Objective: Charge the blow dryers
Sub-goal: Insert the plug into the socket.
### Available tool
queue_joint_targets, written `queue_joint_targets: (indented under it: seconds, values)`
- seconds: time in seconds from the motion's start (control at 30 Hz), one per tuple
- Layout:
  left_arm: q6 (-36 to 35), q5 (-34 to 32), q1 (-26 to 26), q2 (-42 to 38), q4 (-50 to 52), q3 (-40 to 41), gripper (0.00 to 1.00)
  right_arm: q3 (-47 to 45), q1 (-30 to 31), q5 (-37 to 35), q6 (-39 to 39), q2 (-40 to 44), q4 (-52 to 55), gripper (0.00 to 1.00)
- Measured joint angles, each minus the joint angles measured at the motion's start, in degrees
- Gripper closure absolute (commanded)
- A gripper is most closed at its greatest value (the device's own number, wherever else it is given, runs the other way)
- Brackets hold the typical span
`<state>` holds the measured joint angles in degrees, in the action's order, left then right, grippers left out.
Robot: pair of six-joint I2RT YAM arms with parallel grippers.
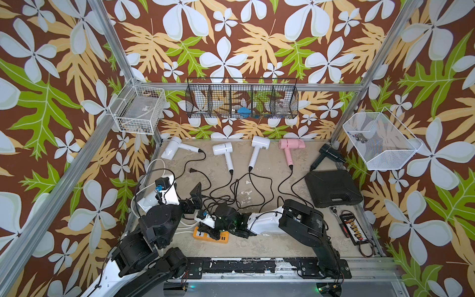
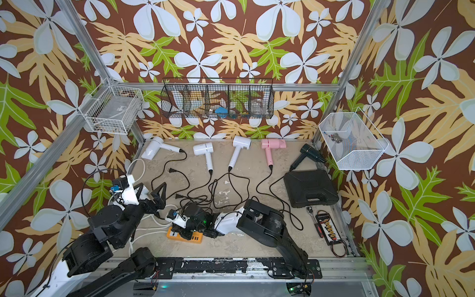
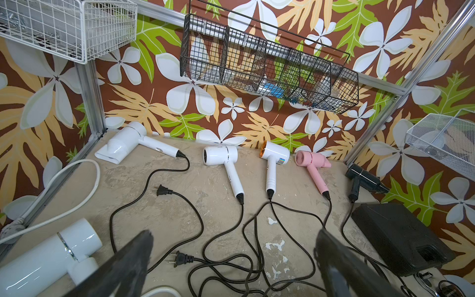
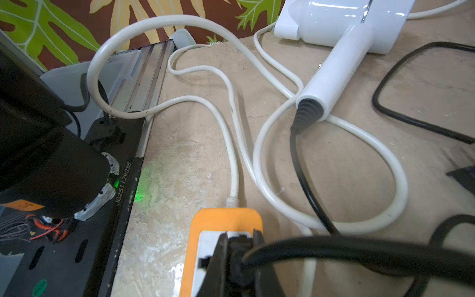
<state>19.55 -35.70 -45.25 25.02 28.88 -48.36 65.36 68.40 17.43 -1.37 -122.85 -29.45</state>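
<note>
Five blow dryers lie along the back wall: three white (image 1: 174, 149) (image 1: 223, 151) (image 1: 258, 149), a pink one (image 1: 291, 146) and a black one (image 1: 329, 154). Another white dryer (image 3: 51, 257) lies at the left by my left arm. Their black cords tangle mid-table, with two loose plugs (image 3: 163, 190) (image 3: 180, 258). My left gripper (image 3: 234, 236) hangs open above the cords, holding nothing. My right gripper (image 4: 240, 237) is shut on a black plug (image 4: 237, 254), which sits at a socket of the orange power strip (image 4: 223, 218). How deep the prongs sit is hidden.
A black case (image 1: 332, 187) lies at the right, with a ratchet and socket rail (image 1: 352, 226) in front of it. Thick white cable (image 4: 231, 128) loops across the left side. Wire baskets hang on the walls: black (image 1: 241, 100), white (image 1: 138, 108) and white (image 1: 377, 141).
</note>
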Motion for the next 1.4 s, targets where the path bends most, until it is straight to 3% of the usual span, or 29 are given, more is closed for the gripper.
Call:
queue_joint_targets:
  seconds: [0.33, 0.53, 0.6, 0.77, 0.97, 1.1, 1.23, 1.4]
  values:
    - [0.0, 0.0, 0.1, 0.0, 0.0, 0.0, 0.0, 0.3, 0.4, -1.5, 0.7, 0.3, 0.9, 1.0]
    - [0.0, 0.2, 0.1, 0.0, 0.0, 0.0, 0.0, 2.4, 0.5, -4.4, -0.1, 5.1, 13.6, 1.0]
    - [0.0, 0.2, 0.1, 0.1, 0.0, 0.0, 0.0, 3.8, 0.5, -6.1, -0.9, 7.1, 20.5, 0.87]
    - [0.0, 0.2, 0.1, 0.4, 0.0, 0.0, 0.0, 9.9, 0.3, -8.8, -1.8, 8.0, 34.5, 0.71]
    - [-0.2, 0.2, 0.1, 0.6, 0.0, 0.1, 0.0, 12.9, 0.3, -8.8, -2.5, 9.3, 40.6, 0.55]
    - [-0.2, 0.2, 0.1, 1.0, 0.0, 0.1, 0.0, 9.7, 0.3, -8.7, -2.6, 13.4, 41.6, 0.44]
    - [-0.2, 0.2, 0.1, 1.4, 0.0, 0.1, 0.0, 4.0, 0.3, -8.7, -3.3, 20.1, 41.8, 0.2]
    - [-0.2, -0.1, 0.2, 2.0, 0.0, 0.1, 0.0, -4.1, 0.3, -8.9, -5.3, 32.3, 41.1, 0.01]
